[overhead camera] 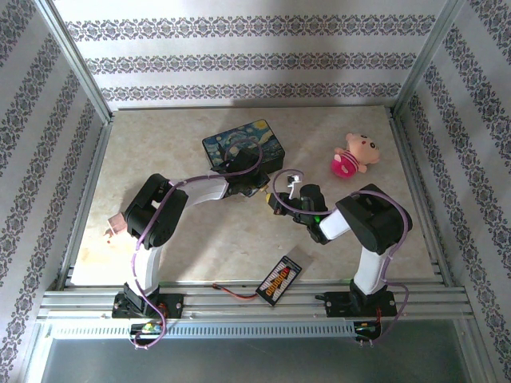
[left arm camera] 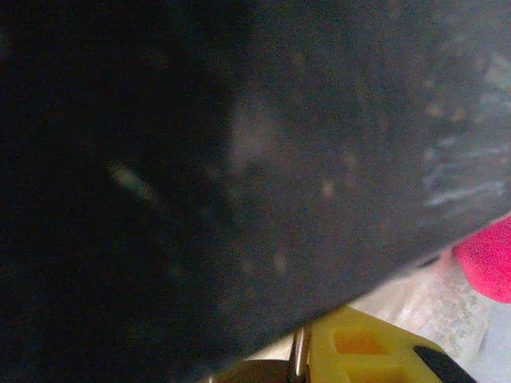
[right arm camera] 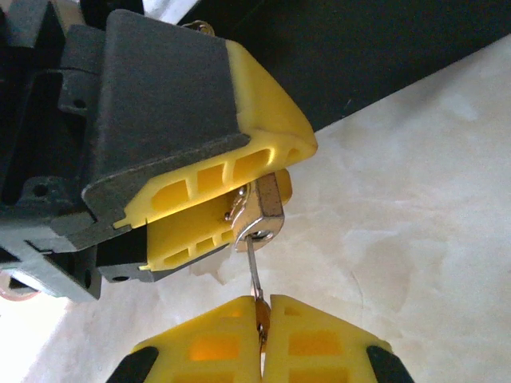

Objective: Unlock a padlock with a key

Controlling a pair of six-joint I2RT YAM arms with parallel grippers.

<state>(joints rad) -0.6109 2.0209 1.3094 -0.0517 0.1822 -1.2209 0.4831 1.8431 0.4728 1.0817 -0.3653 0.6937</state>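
Note:
In the right wrist view the small brass padlock (right arm camera: pixel 260 214) is clamped between the yellow fingers (right arm camera: pixel 239 148) of my left gripper (right arm camera: pixel 227 199), keyhole end facing down. The thin grey key (right arm camera: pixel 254 275) stands with its tip in the keyhole and its head pinched in my right gripper (right arm camera: pixel 263 309), which is shut on it. From above, my left gripper (overhead camera: pixel 260 190) and right gripper (overhead camera: pixel 279 204) meet nose to nose in the middle of the table, just in front of the painted box. The left wrist view is mostly dark blur, with one yellow finger (left arm camera: pixel 363 351) at the bottom edge.
The dark blue Starry Night box (overhead camera: pixel 243 144) lies right behind the grippers. A pink plush toy (overhead camera: pixel 353 155) sits at the back right. A black strip with coloured marks (overhead camera: pixel 279 281) lies at the near edge, and a small pinkish object (overhead camera: pixel 112 227) at the left.

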